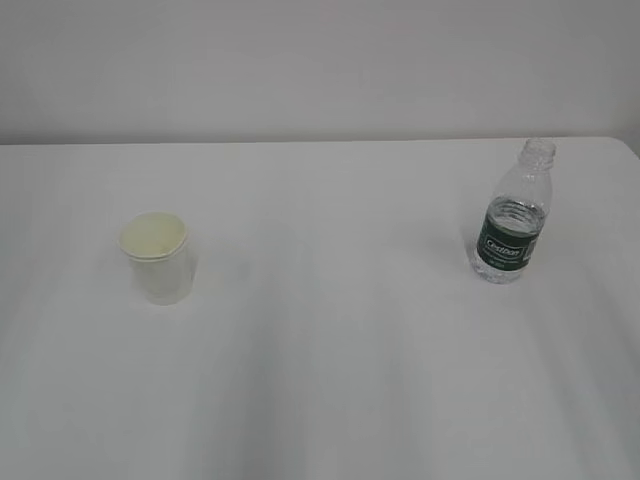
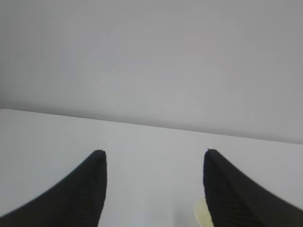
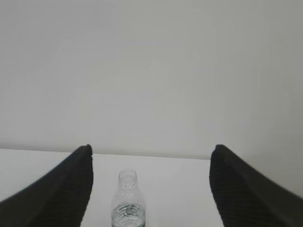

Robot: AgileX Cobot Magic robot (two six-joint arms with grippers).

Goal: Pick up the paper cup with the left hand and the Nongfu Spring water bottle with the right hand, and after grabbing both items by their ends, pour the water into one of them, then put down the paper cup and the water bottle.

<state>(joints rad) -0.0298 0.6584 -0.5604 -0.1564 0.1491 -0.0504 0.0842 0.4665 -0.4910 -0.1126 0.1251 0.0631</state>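
A small white paper cup [image 1: 159, 257] with a pale yellow inside stands upright on the left of the white table. The Nongfu Spring water bottle [image 1: 514, 215], clear, capless, with a dark green label, stands upright on the right. Neither gripper shows in the exterior view. In the left wrist view my left gripper [image 2: 155, 153] is open and empty; a sliver of the cup's yellow inside [image 2: 201, 213] peeks out beside the right finger at the bottom edge. In the right wrist view my right gripper [image 3: 151, 150] is open and empty, with the bottle's neck [image 3: 128, 196] ahead between the fingers, nearer the left one.
The white table [image 1: 330, 380] meets a plain pale wall [image 1: 320, 60] along its far edge. The table's right corner [image 1: 625, 145] lies just behind the bottle.
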